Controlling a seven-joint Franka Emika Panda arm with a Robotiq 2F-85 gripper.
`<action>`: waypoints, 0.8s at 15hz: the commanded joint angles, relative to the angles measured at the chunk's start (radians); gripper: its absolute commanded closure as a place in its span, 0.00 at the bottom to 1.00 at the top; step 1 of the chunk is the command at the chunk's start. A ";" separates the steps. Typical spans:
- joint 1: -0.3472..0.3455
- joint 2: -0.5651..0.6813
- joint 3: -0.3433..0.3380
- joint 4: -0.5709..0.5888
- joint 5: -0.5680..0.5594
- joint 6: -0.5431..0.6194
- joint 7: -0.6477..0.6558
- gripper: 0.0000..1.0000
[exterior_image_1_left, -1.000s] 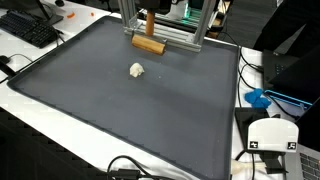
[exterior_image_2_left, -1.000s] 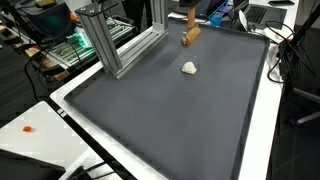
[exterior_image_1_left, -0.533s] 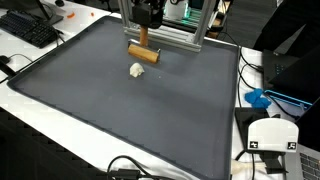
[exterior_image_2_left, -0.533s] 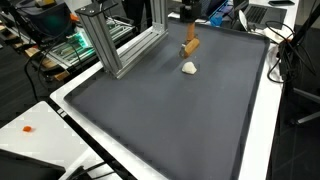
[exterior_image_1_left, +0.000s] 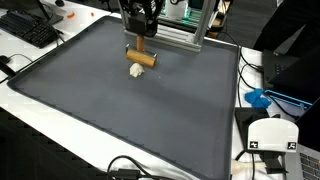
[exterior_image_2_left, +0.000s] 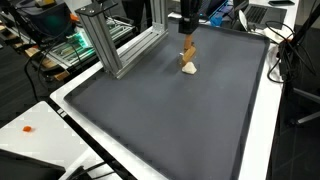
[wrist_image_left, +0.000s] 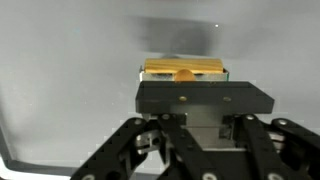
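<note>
A wooden roller (exterior_image_1_left: 143, 59) is pinched by its upright handle in the gripper (exterior_image_1_left: 142, 37), low over a dark grey mat (exterior_image_1_left: 120, 120) near the mat's far edge. A small white lump (exterior_image_1_left: 136, 70) is seen on the mat just beside the roller. Contact between them cannot be told.

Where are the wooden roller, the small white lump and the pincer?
wooden roller (exterior_image_1_left: 144, 58): in an exterior view, middle of its long side.
white lump (exterior_image_1_left: 135, 71): in an exterior view, its centre.
pincer (exterior_image_1_left: 141, 36): in an exterior view, between its fingertips.
</note>
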 joint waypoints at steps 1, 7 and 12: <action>0.006 0.021 -0.015 0.008 -0.012 0.027 -0.017 0.78; 0.006 0.042 -0.027 0.005 -0.021 0.107 0.001 0.78; 0.007 0.063 -0.040 -0.007 -0.028 0.167 0.017 0.78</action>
